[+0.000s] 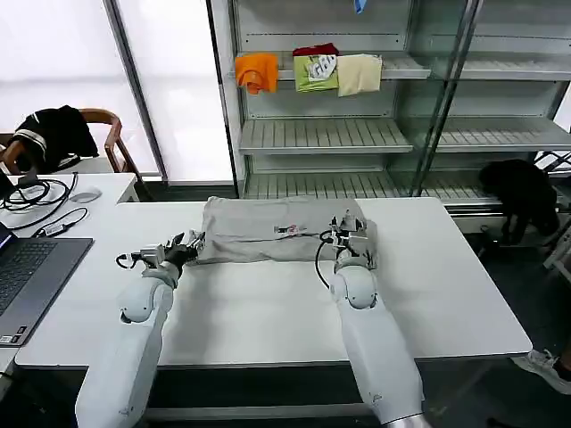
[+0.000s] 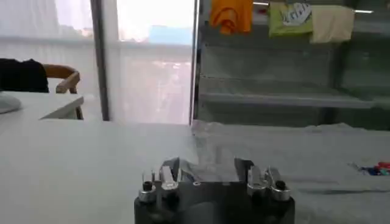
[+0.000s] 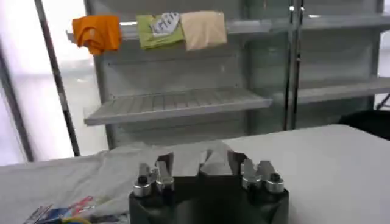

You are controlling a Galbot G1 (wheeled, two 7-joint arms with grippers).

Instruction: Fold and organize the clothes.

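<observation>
- One light grey shirt (image 1: pixel 277 230) lies on the white table (image 1: pixel 268 312), folded into a wide band across the far half of the tabletop, with its long edges running from my left to my right.
- Its cloth is soft and wrinkled, and a small multicoloured print (image 1: pixel 287 230) sits near the middle of the top layer; my right wrist camera catches that print (image 3: pixel 64 210) on the flat grey fabric.
- My left gripper (image 1: pixel 189 242) is at the shirt's left end, low over the table; from my left wrist camera its fingers (image 2: pixel 168 169) stand apart with the grey edge of the cloth (image 2: pixel 286 152) lying between them. They do not pinch it.
- My right gripper (image 1: pixel 350 229) hovers over the shirt's right end; its fingers (image 3: pixel 163 163) are spread, and a raised fold of fabric (image 3: pixel 210 159) stands between them, though they do not grip it.
- Behind the table stands a metal shelf unit (image 1: pixel 357 134) with orange (image 1: pixel 257 71), green (image 1: pixel 315 71) and cream (image 1: pixel 359 73) folded garments on an upper shelf.
- A laptop (image 1: pixel 27 276) sits on the neighbouring desk to my left.
</observation>
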